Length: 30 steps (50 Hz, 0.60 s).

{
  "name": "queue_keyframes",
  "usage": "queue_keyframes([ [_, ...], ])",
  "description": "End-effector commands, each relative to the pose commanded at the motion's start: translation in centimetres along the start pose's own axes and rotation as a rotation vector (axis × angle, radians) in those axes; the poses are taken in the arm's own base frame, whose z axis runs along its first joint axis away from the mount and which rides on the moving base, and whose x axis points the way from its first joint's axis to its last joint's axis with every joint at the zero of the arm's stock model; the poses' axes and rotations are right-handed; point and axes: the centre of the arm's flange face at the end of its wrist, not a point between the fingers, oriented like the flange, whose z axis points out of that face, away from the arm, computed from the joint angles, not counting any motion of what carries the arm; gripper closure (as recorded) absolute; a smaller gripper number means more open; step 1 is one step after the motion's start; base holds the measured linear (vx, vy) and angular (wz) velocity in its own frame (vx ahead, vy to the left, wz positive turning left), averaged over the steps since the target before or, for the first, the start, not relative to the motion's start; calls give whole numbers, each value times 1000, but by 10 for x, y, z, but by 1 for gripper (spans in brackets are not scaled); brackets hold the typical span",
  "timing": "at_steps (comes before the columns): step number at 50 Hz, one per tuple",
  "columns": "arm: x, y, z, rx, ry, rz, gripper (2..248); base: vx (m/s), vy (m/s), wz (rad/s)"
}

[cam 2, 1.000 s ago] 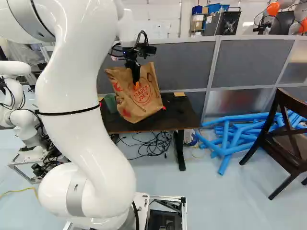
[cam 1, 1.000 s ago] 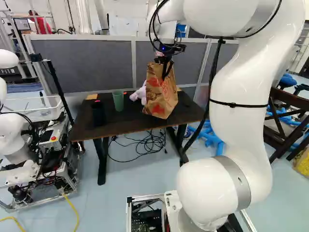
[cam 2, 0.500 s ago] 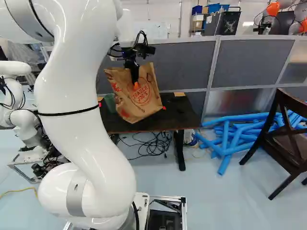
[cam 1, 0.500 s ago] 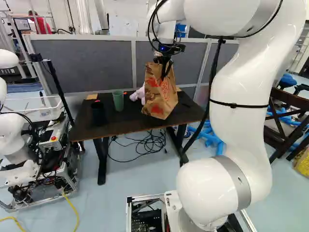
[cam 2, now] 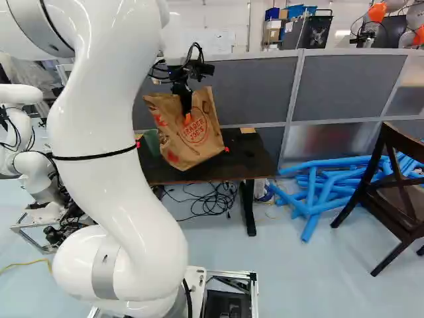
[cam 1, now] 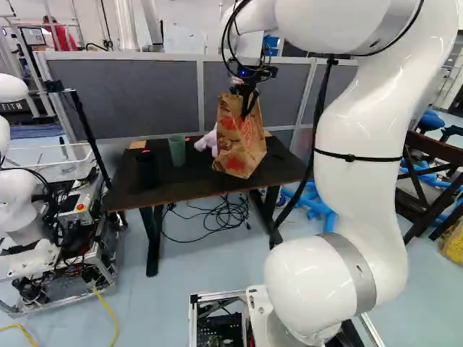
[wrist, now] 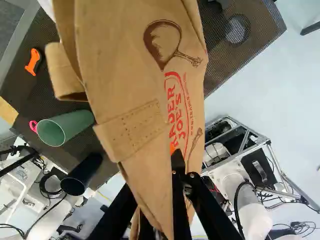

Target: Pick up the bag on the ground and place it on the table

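Observation:
In the right base view my gripper (cam 2: 187, 118) is shut on the brown paper bag (cam 2: 192, 142). The left base view has the gripper (cam 1: 248, 110) at the bag's upper part, with the bag (cam 1: 239, 148) slightly tilted at the right side of the dark table (cam 1: 192, 182). Whether its bottom touches the tabletop I cannot tell. From the wrist, the gripper (wrist: 174, 152) has bag paper between its fingers; the bag's printed side and a loose handle (wrist: 130, 127) stretch ahead, hiding much of the fingers.
Left of the bag in the left base view are a pink plush toy (cam 1: 207, 142), a green cup (cam 1: 177, 150) and a black cup (cam 1: 147, 170). A grey partition (cam 1: 130, 101) stands behind; another robot (cam 1: 22, 210) is at the left. A chair (cam 2: 391, 199) and blue tubes (cam 2: 318, 192) lie right.
The gripper and the held bag have shifted very slightly to the left in both base views since a second ago. Over the last half second they look almost still. The base has not moved.

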Motion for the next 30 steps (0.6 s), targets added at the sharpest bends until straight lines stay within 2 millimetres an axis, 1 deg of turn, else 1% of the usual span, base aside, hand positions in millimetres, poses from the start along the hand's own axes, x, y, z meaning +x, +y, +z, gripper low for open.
queue_keyframes([
  [10, 0, 0, 0, 0, 0, 24, 227, 0, 0, 0],
  [30, 0, 0, 0, 0, 0, 224, 227, 0, 0, 0],
])
